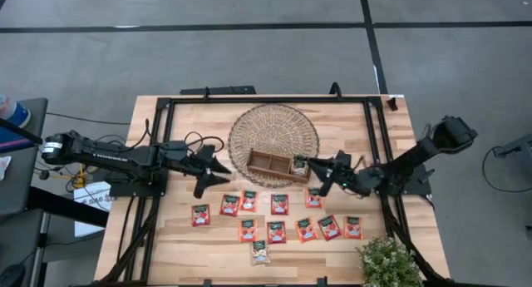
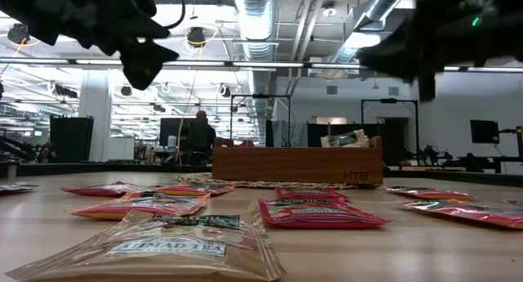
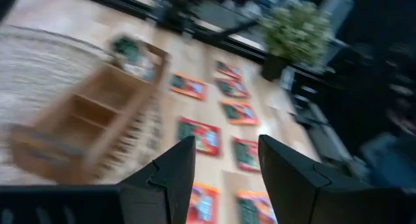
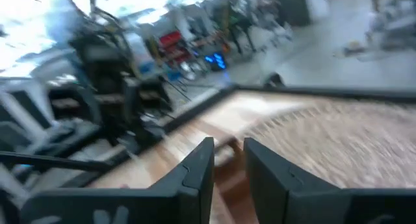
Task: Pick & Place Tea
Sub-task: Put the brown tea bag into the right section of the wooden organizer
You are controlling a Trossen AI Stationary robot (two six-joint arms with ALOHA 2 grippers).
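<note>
Several red-orange tea sachets (image 1: 279,204) lie flat in two rows on the near half of the wooden table, with a whitish one (image 2: 176,241) nearest the front edge. One more sachet (image 1: 299,162) stands in the right end compartment of the brown divided tray (image 1: 268,163), its top sticking above the rim (image 2: 345,139). My right gripper (image 1: 313,167) hovers just right of that compartment, fingers slightly apart with nothing between them (image 4: 227,152). My left gripper (image 1: 221,170) hangs left of the tray, open and holding nothing (image 3: 226,152).
The tray rests on a round woven mat (image 1: 274,125) at the table's far middle. A small potted plant (image 1: 389,262) stands at the near right corner. A black frame (image 1: 266,100) runs around the table's edges. Bare wood lies between the tray and the sachet rows.
</note>
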